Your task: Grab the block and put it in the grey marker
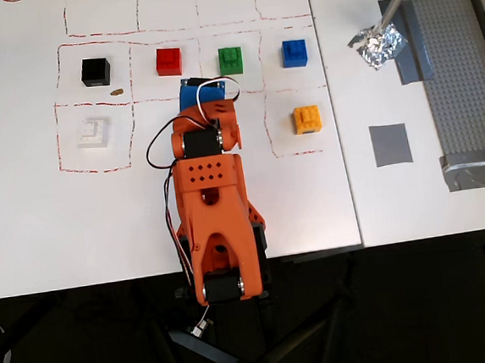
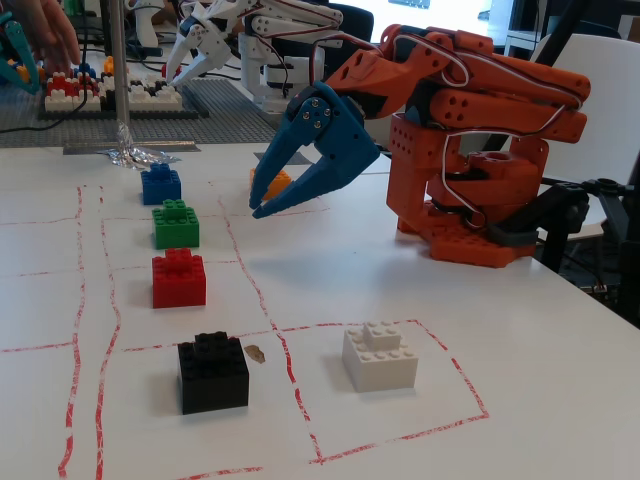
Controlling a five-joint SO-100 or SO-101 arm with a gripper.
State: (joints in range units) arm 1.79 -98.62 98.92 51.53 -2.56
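Standing on the white table (image 1: 41,208) are seven loose blocks, two of them green: black (image 1: 95,71), red (image 1: 168,61), green (image 1: 231,60), the blue block (image 1: 295,53), an orange-yellow one (image 1: 307,119) and a white one (image 1: 93,132), each inside hand-drawn red dashed cells, and another green one outside them. One grey marker (image 1: 390,144), a flat plain square, lies on the neighbouring table surface, well apart from the blue block, near a studded grey baseplate (image 1: 462,69) and a piece of crumpled silver foil (image 1: 378,46). The orange arm (image 2: 480,130) fills the table's middle; its blue gripper (image 2: 258,203) hangs above the surface with jaws slightly spread, holding nothing. The blue block is small, bright, with a raised stud, at the row's far end in the fixed view (image 2: 160,184).
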